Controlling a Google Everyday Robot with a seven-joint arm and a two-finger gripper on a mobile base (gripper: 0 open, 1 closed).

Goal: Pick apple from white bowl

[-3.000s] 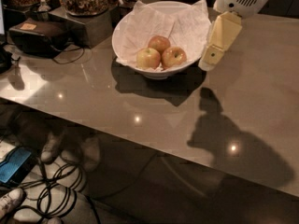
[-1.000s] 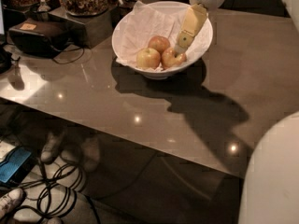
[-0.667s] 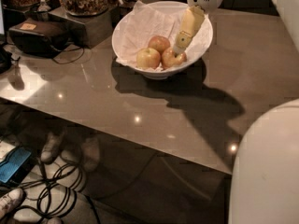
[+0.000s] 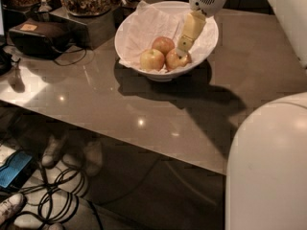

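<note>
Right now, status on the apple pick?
Gripper inside the white bowl, right over the apple. Apple resting on the paper lining, not yet lifted. Yellow-green apple and red apple crowd its left side.

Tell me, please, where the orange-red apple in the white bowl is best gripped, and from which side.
Grip the orange-red apple across its round middle, probably from above: the yellow-green apple lies close beside it and the red apple sits behind. The tool hangs just over it, inside the white bowl.
</note>
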